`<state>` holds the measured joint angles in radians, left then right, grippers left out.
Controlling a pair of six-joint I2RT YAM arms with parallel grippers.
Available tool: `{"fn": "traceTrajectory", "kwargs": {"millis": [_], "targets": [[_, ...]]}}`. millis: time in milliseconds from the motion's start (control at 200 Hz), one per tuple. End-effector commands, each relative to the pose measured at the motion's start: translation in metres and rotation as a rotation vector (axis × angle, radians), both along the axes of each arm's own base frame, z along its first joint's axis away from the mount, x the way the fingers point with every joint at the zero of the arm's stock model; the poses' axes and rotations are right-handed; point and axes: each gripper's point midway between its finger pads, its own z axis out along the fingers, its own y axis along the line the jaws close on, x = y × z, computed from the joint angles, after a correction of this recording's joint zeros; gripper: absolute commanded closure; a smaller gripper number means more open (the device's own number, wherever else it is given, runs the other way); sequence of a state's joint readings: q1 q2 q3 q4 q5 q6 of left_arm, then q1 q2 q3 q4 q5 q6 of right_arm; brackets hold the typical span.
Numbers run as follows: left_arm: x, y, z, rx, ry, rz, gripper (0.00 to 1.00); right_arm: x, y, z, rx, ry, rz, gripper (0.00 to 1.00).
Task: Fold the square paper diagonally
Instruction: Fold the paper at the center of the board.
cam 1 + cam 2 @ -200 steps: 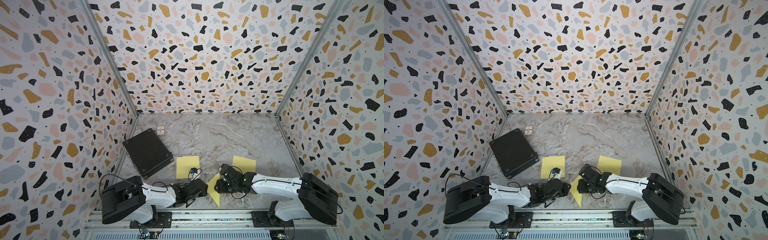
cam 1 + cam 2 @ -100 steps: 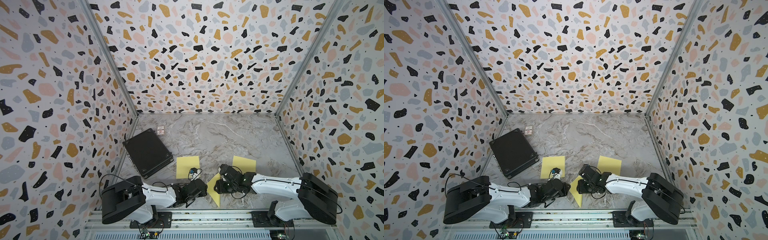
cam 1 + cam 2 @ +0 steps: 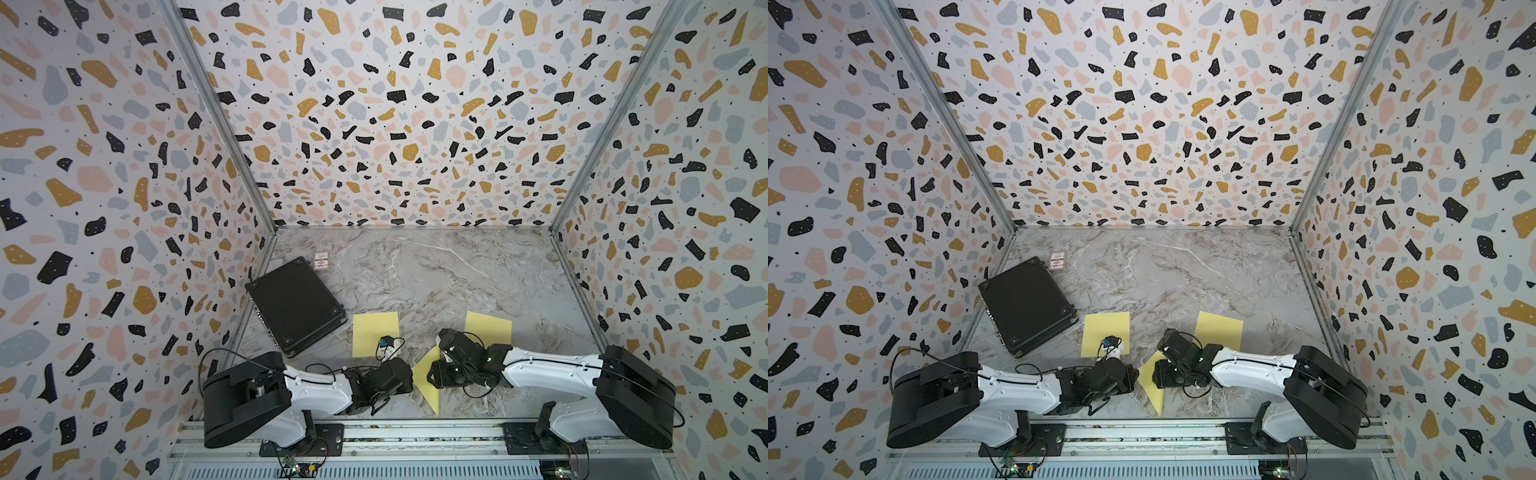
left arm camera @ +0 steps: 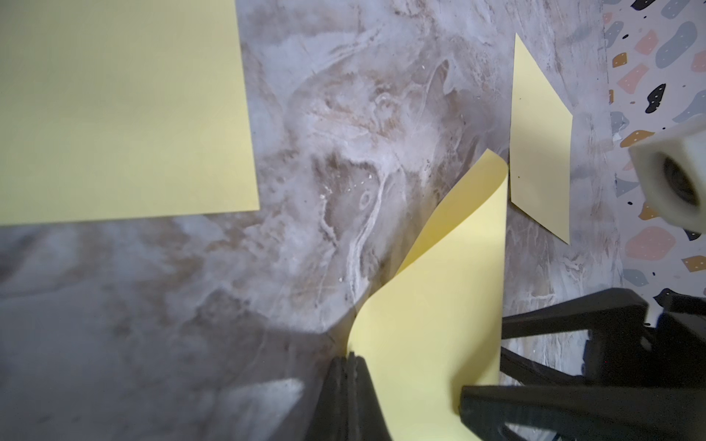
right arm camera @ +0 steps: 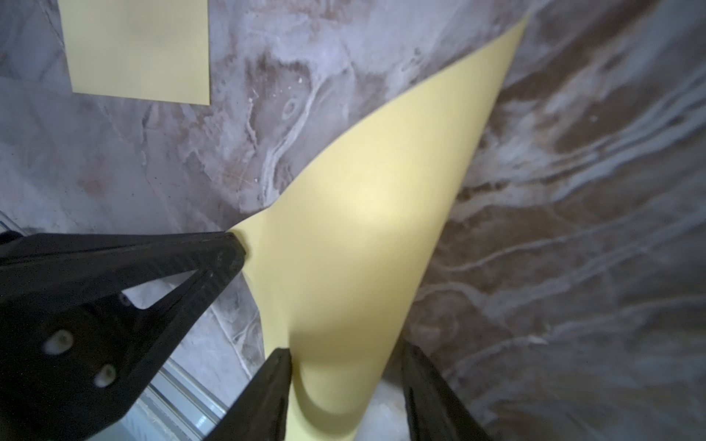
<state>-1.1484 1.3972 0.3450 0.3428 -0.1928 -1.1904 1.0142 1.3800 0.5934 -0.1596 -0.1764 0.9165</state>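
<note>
Pinching one corner of the square paper [image 4: 439, 305] shut, the left gripper [image 4: 349, 357] lifts it (to curl it diagonally) while the right gripper [image 5: 345, 361], jaws apart, straddles the sheet without clamping, at lower centre.

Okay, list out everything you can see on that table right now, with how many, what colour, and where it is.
Paper squares: three, yellow; two flat mid-table, one curled up between the grippers near the front edge.
Case: one, black, left side by the wall.
Small card: one, pale with red print, beyond the case.
Table: one, grey marble.
Left gripper: one, black, shut on the curled paper's corner.
Right gripper: one, black, jaws apart around that paper's other end.
</note>
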Motion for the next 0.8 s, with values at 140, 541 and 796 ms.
{"fn": "traceTrajectory", "kwargs": {"millis": [140, 541, 796], "targets": [[-0.020, 0.042, -0.044, 0.209, 0.093, -0.011, 0.97, 0.002, -0.025, 0.017, -0.136, -0.047, 0.025, 0.39], [-0.020, 0.042, -0.044, 0.211, 0.093, -0.012, 0.98, 0.021, 0.006, 0.070, 0.000, -0.155, 0.041, 0.44], [-0.020, 0.041, -0.044, 0.208, 0.092, -0.012, 0.98, 0.029, 0.020, 0.043, -0.071, -0.108, 0.059, 0.51]]}}
